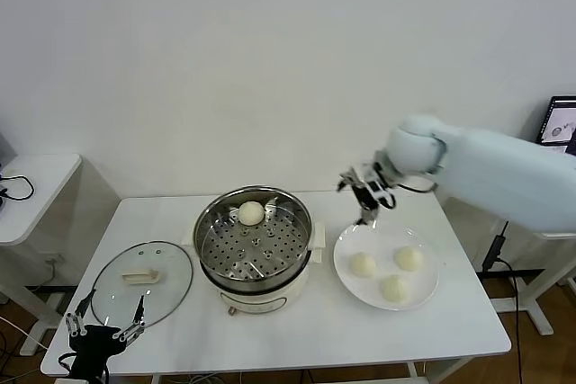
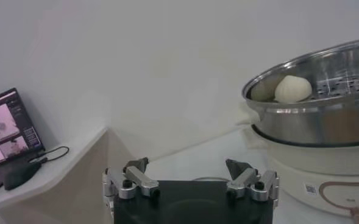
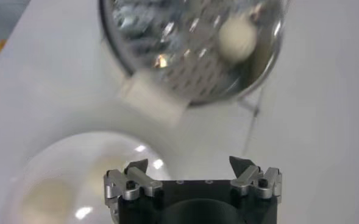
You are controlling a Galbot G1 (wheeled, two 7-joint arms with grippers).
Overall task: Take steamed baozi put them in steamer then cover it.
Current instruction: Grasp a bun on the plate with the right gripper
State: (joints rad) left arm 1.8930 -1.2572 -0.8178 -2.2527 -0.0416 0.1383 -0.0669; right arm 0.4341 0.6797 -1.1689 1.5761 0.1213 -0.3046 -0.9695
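Note:
The steamer (image 1: 256, 251) stands mid-table with one baozi (image 1: 251, 213) on its perforated tray. Three more baozi (image 1: 363, 264) (image 1: 408, 258) (image 1: 394, 288) lie on a white plate (image 1: 382, 238) to its right. The glass cover (image 1: 166, 292) lies flat on the table to the steamer's left. My right gripper (image 1: 362, 195) hovers open and empty above the plate's far edge, between steamer and plate; its wrist view (image 3: 188, 164) shows the steamer (image 3: 185, 61), its baozi (image 3: 238, 38) and the plate (image 3: 63, 155). My left gripper (image 1: 106, 325) is open and empty at the table's front left corner.
The left wrist view shows the left gripper (image 2: 186, 165), the steamer's side (image 2: 325, 112) with the baozi (image 2: 292, 89), and a laptop (image 2: 5, 131) on a side table. A small white side table (image 1: 31, 182) stands at the left.

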